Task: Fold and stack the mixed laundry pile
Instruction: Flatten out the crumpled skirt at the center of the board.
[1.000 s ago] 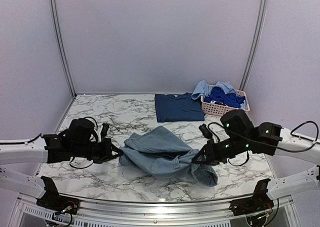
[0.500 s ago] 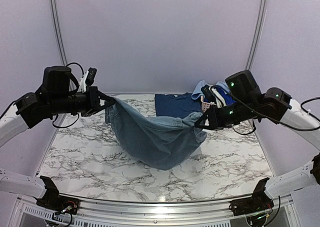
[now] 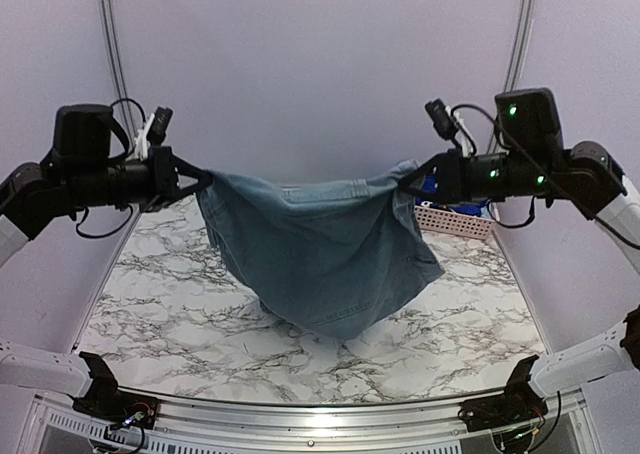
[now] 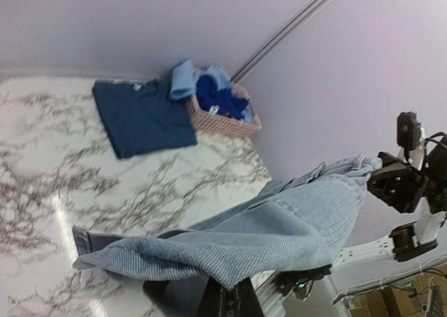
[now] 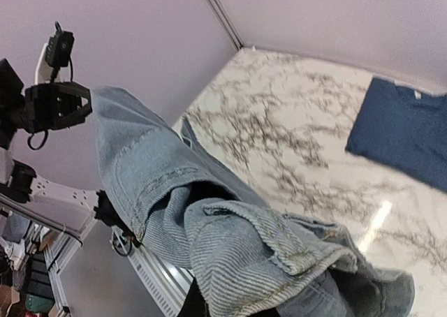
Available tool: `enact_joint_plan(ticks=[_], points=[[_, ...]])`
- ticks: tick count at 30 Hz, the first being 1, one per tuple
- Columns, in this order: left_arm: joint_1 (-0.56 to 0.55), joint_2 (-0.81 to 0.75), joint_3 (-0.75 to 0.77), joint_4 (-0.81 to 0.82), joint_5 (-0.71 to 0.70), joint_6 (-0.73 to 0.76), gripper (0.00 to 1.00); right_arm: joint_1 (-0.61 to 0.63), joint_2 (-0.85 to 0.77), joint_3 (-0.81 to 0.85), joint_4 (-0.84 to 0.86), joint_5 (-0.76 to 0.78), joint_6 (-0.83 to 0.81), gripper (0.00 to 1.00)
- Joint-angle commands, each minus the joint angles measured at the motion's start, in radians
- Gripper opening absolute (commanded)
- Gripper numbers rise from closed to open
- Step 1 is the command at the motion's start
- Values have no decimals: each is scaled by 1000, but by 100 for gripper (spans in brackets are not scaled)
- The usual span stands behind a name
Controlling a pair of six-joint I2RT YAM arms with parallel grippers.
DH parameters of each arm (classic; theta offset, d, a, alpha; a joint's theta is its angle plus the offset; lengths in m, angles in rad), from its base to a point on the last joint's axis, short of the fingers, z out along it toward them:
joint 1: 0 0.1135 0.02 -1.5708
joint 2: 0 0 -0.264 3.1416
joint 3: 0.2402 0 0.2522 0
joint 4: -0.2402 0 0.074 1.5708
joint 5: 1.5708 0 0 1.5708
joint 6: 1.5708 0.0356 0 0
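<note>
A light-blue denim piece hangs stretched in the air between both arms, its lower edge sagging down to the marble table. My left gripper is shut on its left top corner, and my right gripper is shut on the right top corner. In the left wrist view the denim piece drapes over the fingers; in the right wrist view the denim piece hides the jaws. A folded dark navy shirt lies flat at the back of the table, also seen as the navy shirt.
A pink perforated basket at the back right holds bright-blue and pale-blue garments. Purple walls close in the table on three sides. A metal rail runs along the near edge.
Both arms rose from the table and spread apart, lifting the denim piece from a crumpled heap to a stretched, hanging sheet. Both grippers stayed shut on it.
</note>
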State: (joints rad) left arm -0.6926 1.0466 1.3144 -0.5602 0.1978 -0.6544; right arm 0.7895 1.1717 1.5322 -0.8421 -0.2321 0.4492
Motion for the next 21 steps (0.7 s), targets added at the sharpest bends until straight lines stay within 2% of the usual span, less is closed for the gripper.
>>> enact_joint_plan(ticks=[1,5,10,14,16,18,20,21], points=[[2,49,207,-29,12,67,0,-7,72,256,3,-9,-71,0],[4,78,312,-39,-14,59,0,-6,134,424,-38,59,-98,0],[57,172,411,-57,-90,85,0,-82,227,500,-27,134,-156,0],[212,310,555,-68,-99,123,0,-234,332,541,105,10,-165,0],[292,406,698,-67,-22,118,0,-292,428,645,140,-76,-149,0],[333,469,834,-68,44,125,0,-315,527,830,120,-145,-148,0],[341,480,905,-69,95,152,0,-317,579,957,84,-212,-147,0],[342,468,900,-69,126,163,0,-317,573,954,85,-251,-143,0]])
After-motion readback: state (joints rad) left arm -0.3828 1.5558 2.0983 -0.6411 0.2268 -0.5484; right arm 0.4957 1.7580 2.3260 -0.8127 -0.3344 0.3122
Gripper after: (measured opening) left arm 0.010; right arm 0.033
